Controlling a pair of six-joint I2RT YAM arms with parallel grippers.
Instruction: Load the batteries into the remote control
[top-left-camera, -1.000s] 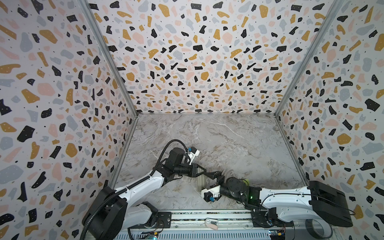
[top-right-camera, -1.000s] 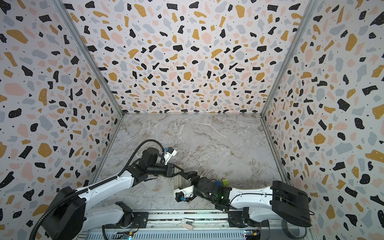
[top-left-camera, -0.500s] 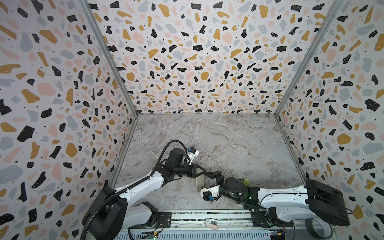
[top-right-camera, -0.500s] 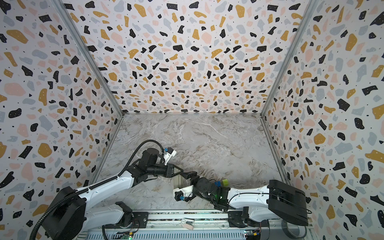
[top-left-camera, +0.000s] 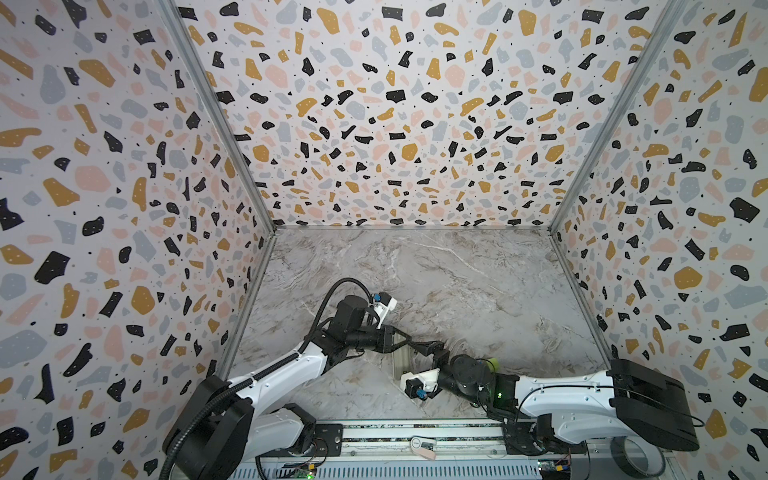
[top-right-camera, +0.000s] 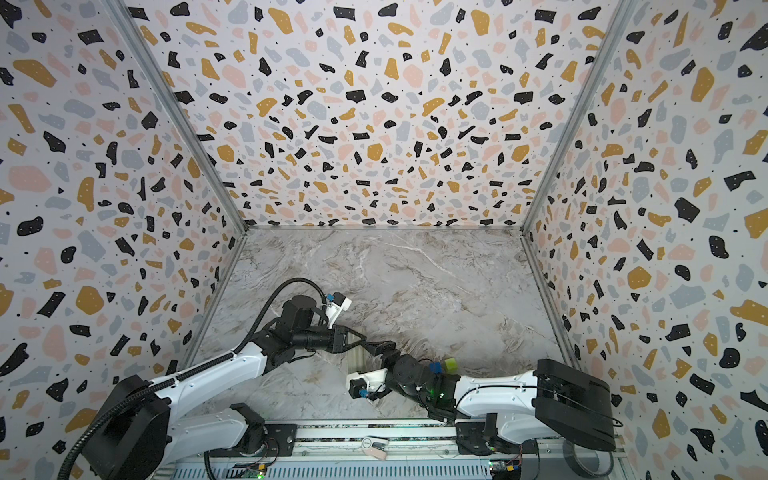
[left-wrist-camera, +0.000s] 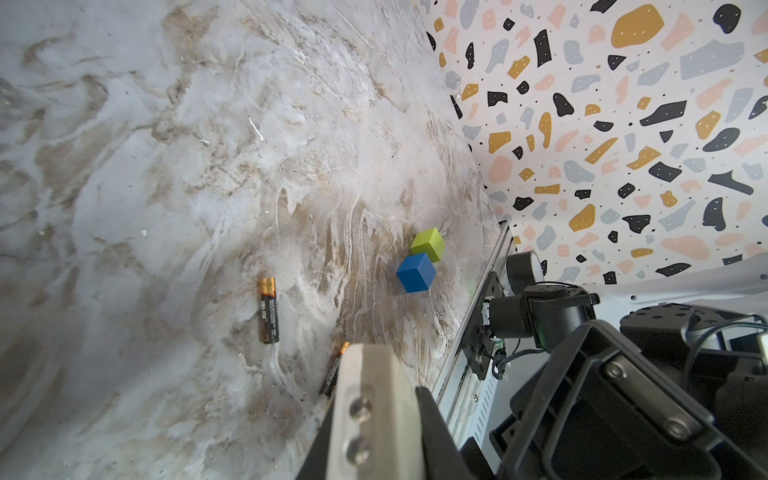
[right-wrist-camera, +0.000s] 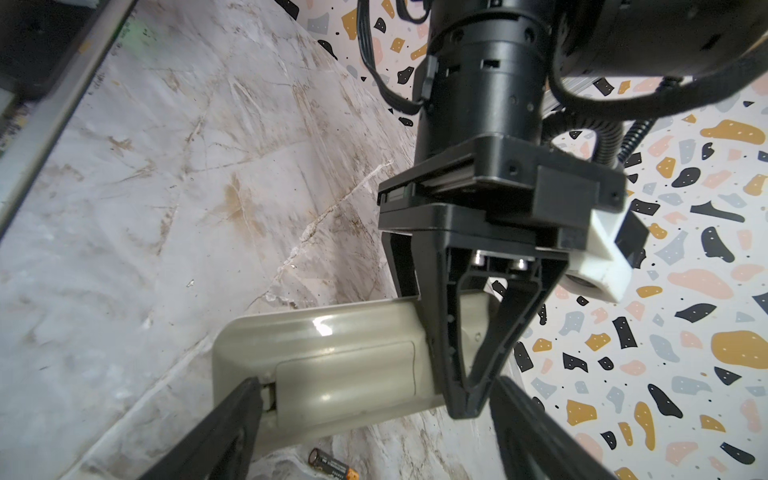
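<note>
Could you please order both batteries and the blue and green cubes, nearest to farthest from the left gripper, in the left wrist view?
1. Half-hidden battery, closest in, partly covered.
2. Whole battery, lying apart, and blue cube, against the green one: too close to call.
3. Green cube, just beyond the blue one.

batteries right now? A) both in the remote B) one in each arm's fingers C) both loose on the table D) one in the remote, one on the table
C: the left wrist view shows the batteries lying on the table, the second partly hidden, and the remote has its cover on in the right wrist view.
</note>
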